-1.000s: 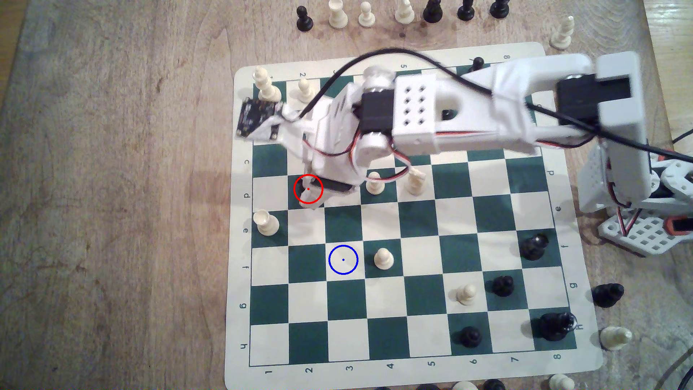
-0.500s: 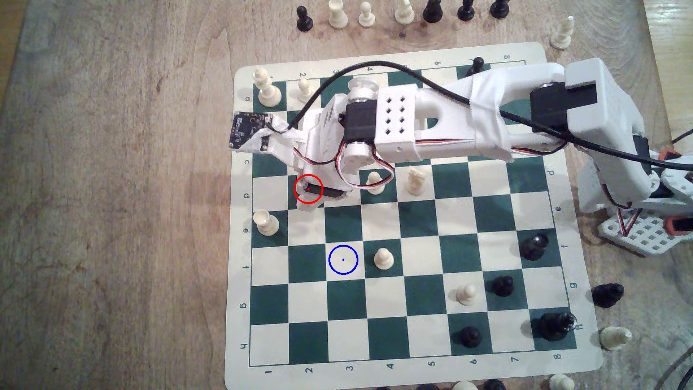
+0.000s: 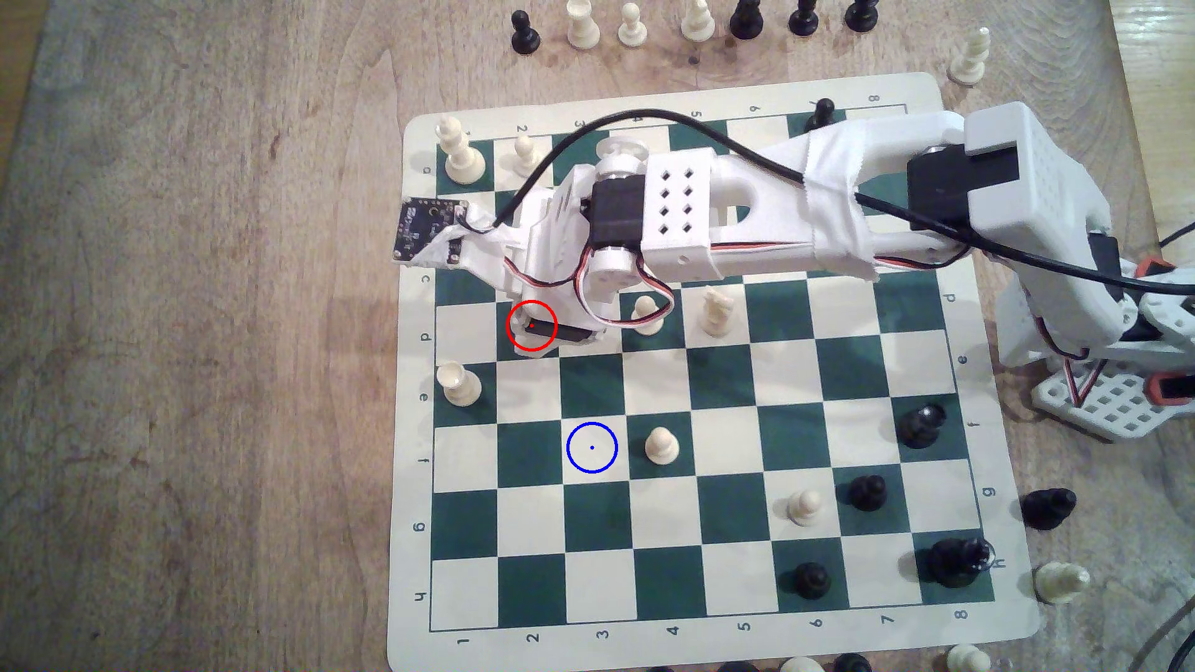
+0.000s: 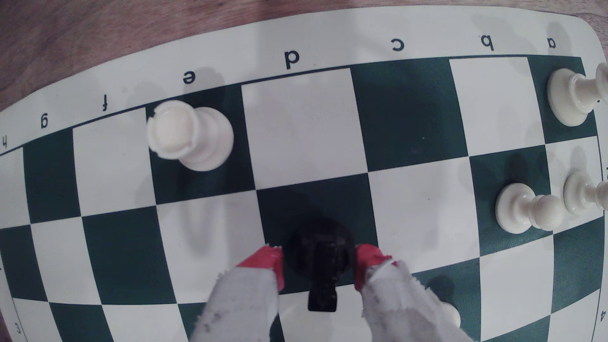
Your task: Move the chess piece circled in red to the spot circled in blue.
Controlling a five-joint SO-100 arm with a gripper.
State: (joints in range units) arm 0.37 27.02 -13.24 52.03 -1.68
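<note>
Two-sided clamp in the wrist view: pinches the piece (image 4: 319, 250) with the gripper (image 4: 319, 259), one red fingertip (image 4: 268, 259) against each flank, jaws narrowed to the width of the piece. Leaves no gap visible between tips and glossy black body. Keeps the piece low over a green square in row d, second square in from the lettered margin; cannot tell whether the base touches the board (image 3: 731, 446) or sits just above it. Shows a dark blocky part of the piece jutting back between the grey-wrapped fingers.

Reaches, in the exterior view, from the base at that view's right across the upper half of the board, gripper tip down inside the red ring (image 3: 508, 326). Hides most of the piece under the white wrist there.

Marks the spot (image 3: 592, 447) with a blue ring and dot on a cream square in row f, two rows below the red ring and one column toward the exterior view's right. Stands bare, well apart from the gripper. Sits just beside a cream pawn (image 3: 661, 444) on the next square to the exterior view's right.

Places a cream rook (image 3: 458, 382) at e1, diagonally next to the piece's square.
</note>
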